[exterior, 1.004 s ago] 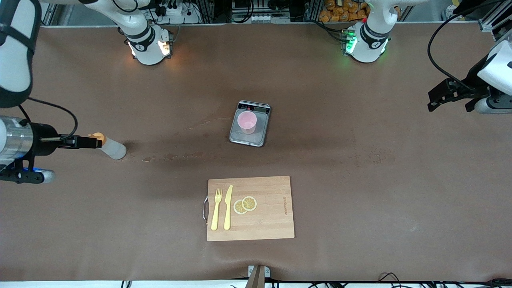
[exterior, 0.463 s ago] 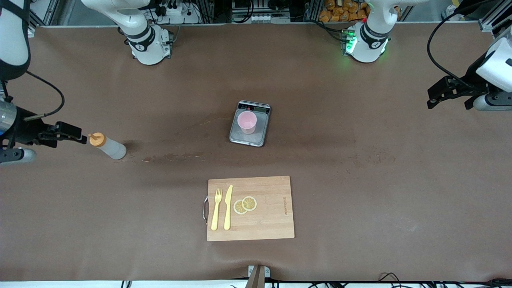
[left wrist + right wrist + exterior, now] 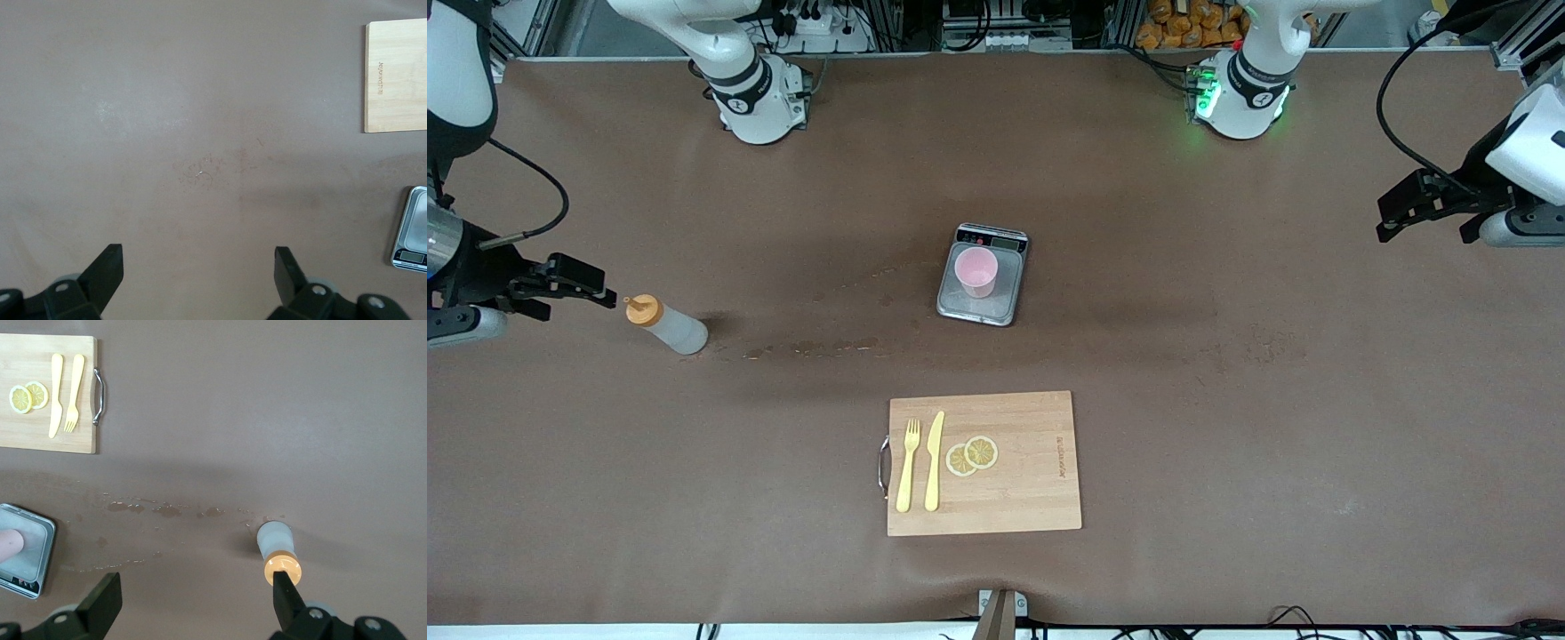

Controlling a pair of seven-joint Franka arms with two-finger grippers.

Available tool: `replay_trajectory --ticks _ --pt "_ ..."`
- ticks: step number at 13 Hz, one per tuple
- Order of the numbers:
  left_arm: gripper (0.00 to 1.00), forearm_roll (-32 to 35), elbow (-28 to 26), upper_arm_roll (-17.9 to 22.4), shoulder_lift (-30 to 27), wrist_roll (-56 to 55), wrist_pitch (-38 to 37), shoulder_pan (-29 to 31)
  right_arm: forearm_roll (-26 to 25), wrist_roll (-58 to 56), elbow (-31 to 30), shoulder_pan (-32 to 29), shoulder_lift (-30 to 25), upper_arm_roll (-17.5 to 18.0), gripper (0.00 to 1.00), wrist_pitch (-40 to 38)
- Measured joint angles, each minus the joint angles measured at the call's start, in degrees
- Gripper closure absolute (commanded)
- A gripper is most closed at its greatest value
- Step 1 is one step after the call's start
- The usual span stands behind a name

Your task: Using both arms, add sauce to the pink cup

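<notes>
The sauce bottle (image 3: 669, 328) with its orange cap (image 3: 643, 309) stands free on the brown table toward the right arm's end. My right gripper (image 3: 576, 304) is open and empty, in the air beside the bottle and apart from it. In the right wrist view one fingertip (image 3: 283, 590) overlaps the bottle's cap (image 3: 282, 567). The pink cup (image 3: 975, 271) stands upright on a small scale (image 3: 996, 307) at mid table; it also shows in the right wrist view (image 3: 8, 543). My left gripper (image 3: 1423, 227) waits open and empty over bare table at the left arm's end; it also shows in the left wrist view (image 3: 198, 267).
A wooden cutting board (image 3: 1032, 480) with a yellow fork (image 3: 908, 464), a knife (image 3: 934, 460) and two lemon slices (image 3: 971, 455) lies nearer to the front camera than the scale. Wet smears (image 3: 809, 349) run across the table between bottle and scale.
My right gripper stayed open and drew back toward the right arm's end of the table. The bottle stays standing. The left arm barely moved.
</notes>
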Motion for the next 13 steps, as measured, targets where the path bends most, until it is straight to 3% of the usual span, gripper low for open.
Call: replay_trajectory --ticks 4,7,10,13 --pt "0.00 0.00 0.00 0.01 0.01 0.46 0.00 0.00 -1.15 -0.55 -6.04 0.34 -3.57 0.50 0.00 4.69" --pt "0.00 0.00 0.00 0.03 0.02 0.69 0.00 0.00 -4.78 0.06 -3.73 0.68 -4.73 0.61 0.00 3.84" --pt "0.00 0.00 -0.01 0.05 0.07 0.70 0.00 0.02 -11.83 0.25 -1.46 1.29 -4.79 0.82 0.00 3.65" --pt "0.00 0.00 -0.01 0.06 0.25 0.76 0.04 0.02 -13.01 0.47 -1.26 1.37 -4.76 0.56 0.00 3.65"
